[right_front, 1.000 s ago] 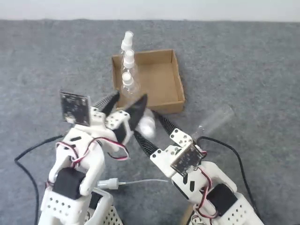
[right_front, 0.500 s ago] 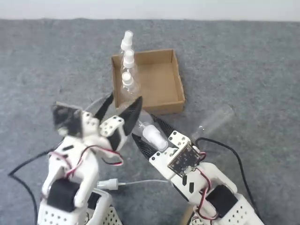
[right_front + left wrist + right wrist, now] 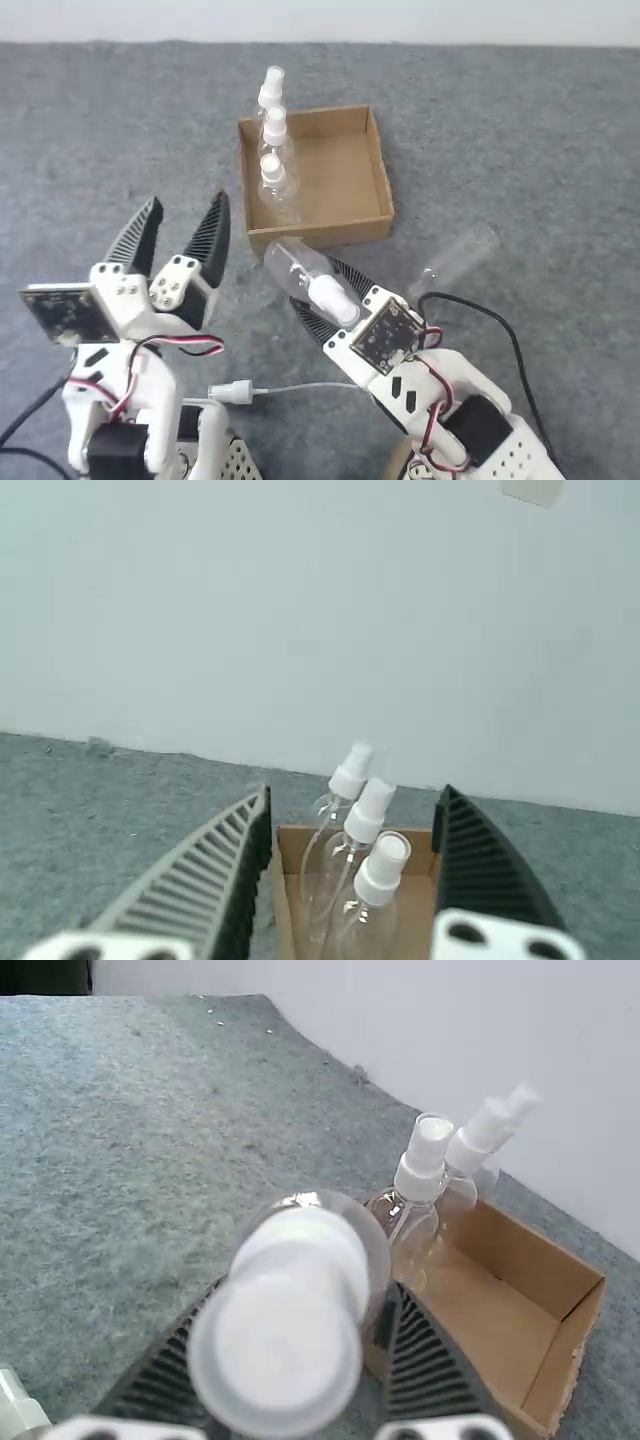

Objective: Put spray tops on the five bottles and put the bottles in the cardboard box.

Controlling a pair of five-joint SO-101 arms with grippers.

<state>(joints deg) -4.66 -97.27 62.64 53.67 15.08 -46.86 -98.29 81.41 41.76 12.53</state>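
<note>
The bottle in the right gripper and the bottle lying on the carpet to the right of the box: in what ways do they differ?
The held bottle carries a white spray top; the lying bottle shows none. The held bottle is clamped in the right gripper; the lying bottle rests on the carpet, untouched. Both are clear and outside the cardboard box.

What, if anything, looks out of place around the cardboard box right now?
A clear bottle lies on its side on the carpet right of the cardboard box, apparently without a spray top, and a loose spray top with its tube lies on the carpet close to the left arm's base.
</note>
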